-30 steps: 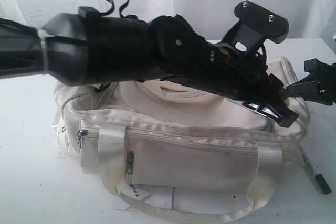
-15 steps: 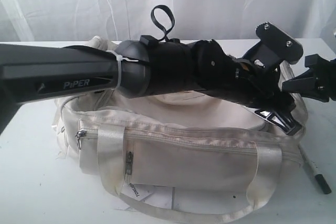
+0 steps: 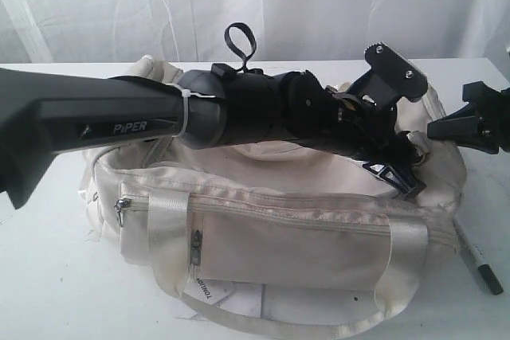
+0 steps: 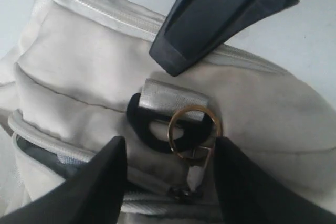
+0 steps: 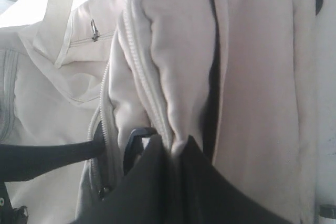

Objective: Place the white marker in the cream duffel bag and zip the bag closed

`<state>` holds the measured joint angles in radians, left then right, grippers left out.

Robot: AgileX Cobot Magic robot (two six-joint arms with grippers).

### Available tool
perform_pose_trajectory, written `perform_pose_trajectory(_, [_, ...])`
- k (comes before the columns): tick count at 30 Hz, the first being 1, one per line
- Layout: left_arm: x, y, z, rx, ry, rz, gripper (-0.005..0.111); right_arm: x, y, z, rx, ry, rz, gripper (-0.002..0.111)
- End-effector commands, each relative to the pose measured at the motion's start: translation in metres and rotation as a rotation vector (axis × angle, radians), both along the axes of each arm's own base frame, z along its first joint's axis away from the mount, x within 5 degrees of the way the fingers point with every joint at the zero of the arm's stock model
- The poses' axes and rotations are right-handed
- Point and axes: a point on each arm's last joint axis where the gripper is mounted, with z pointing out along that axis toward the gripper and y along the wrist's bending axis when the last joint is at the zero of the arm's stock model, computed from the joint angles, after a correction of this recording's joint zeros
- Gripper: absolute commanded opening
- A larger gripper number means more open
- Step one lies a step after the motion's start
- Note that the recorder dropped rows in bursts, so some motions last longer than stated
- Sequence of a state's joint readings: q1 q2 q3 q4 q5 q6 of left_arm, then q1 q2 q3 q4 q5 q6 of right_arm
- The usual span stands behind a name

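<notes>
The cream duffel bag (image 3: 279, 228) lies across the table. The white marker (image 3: 475, 260) lies on the table outside the bag, by its right end, dark cap toward the front. My left gripper (image 3: 392, 174) reaches across the top of the bag to that end. Its jaws are open (image 4: 169, 148) on either side of the gold key ring (image 4: 194, 129) and the zipper slider (image 4: 184, 192), touching neither. My right gripper (image 3: 438, 128) is shut on a fold of the bag's end fabric (image 5: 177, 141).
A black plastic strap ring (image 4: 144, 124) sits under a webbing loop beside the gold ring. A paper tag (image 3: 209, 292) lies by the bag's front handle (image 3: 167, 220). White curtain hangs behind. Open tabletop (image 3: 48, 276) at the left front.
My left arm has swung lower across the bag, its jaws have spread wider, and the gripper has shifted slightly left over the bag's end. The right gripper has held still.
</notes>
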<state>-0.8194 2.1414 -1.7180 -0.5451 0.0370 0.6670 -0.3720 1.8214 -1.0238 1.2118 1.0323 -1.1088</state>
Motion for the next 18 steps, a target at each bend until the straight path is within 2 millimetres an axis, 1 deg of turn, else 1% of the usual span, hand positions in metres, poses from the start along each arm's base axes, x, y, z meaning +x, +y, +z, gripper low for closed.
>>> perform_pose_trajectory(1, [0.001, -0.002, 0.006, -0.034, 0.013, 0.018, 0.055, 0.000, 0.003, 0.003, 0.020, -0.017, 0.018, 0.002])
perform_pose_trajectory(5, [-0.003, -0.008, 0.017, -0.055, 0.032, -0.007, 0.055, 0.000, 0.003, 0.003, 0.020, -0.018, 0.018, 0.002])
perform_pose_trajectory(7, [-0.005, -0.012, 0.019, -0.061, 0.029, -0.017, 0.055, 0.000, 0.003, 0.003, 0.020, -0.018, 0.018, 0.002])
perform_pose_trajectory(9, [-0.005, -0.014, 0.016, -0.056, 0.035, -0.023, 0.055, 0.000, 0.003, 0.003, 0.020, -0.018, 0.018, 0.002])
perform_pose_trajectory(12, [-0.004, -0.016, 0.005, -0.046, 0.064, -0.021, 0.055, 0.000, 0.003, 0.003, 0.020, -0.018, 0.018, 0.002])
perform_pose_trajectory(15, [-0.003, -0.017, -0.001, -0.037, 0.072, -0.021, 0.055, 0.000, 0.003, 0.003, 0.020, -0.018, 0.018, 0.002])
perform_pose_trajectory(18, [-0.002, -0.018, -0.008, -0.028, 0.081, -0.020, 0.052, 0.000, 0.003, 0.003, 0.020, -0.018, 0.018, 0.002])
